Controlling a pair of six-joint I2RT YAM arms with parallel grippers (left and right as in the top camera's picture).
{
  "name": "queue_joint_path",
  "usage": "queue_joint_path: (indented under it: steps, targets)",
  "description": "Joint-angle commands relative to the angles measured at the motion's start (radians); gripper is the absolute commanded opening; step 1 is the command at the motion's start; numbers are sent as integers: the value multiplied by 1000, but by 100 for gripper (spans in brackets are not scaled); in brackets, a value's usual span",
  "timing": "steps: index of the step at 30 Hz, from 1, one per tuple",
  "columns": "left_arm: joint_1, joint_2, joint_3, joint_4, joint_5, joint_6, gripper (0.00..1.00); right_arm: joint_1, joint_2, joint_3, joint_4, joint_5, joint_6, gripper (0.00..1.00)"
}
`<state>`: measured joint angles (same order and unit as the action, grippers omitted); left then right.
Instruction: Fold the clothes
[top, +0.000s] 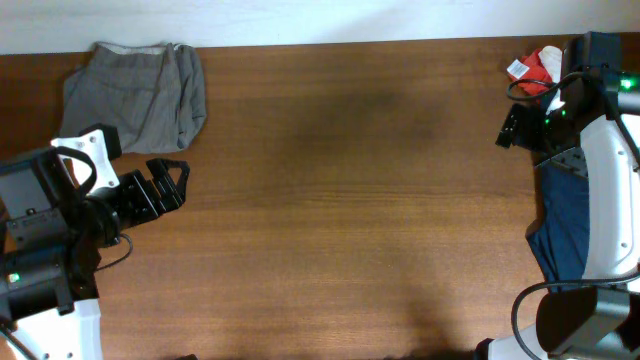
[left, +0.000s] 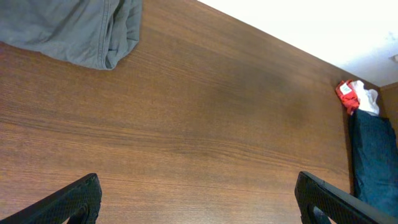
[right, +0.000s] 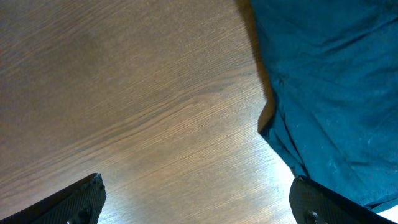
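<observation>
Clothes (top: 135, 95) lie rumpled at the far left corner of the counter (top: 350, 200), just beyond the left claw (top: 165, 185), which gapes wide and empty; the right claw (right: 196, 193), equally spread and empty, hangs beside navy cloth (right: 329, 74). Probably soft, light, floppy cotton; pinching a hem corner looks best

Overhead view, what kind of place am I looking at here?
Likely a robot lab bench for laundry folding: a wooden table, left arm and right arm at its ends, grey garment and navy cloth on it.
</observation>
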<state>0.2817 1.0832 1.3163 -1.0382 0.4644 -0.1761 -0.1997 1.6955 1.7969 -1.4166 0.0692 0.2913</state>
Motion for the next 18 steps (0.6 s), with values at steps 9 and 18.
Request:
queue_joint_path:
  steps: [9,18]
  targets:
    - [-111,-362,-3,-3,7,6,99,-4,1,-2,-2,2,2,98]
    - [-142,-425,-50,-163,-19,13,99,-4,1,-2,-1,2,2,98]
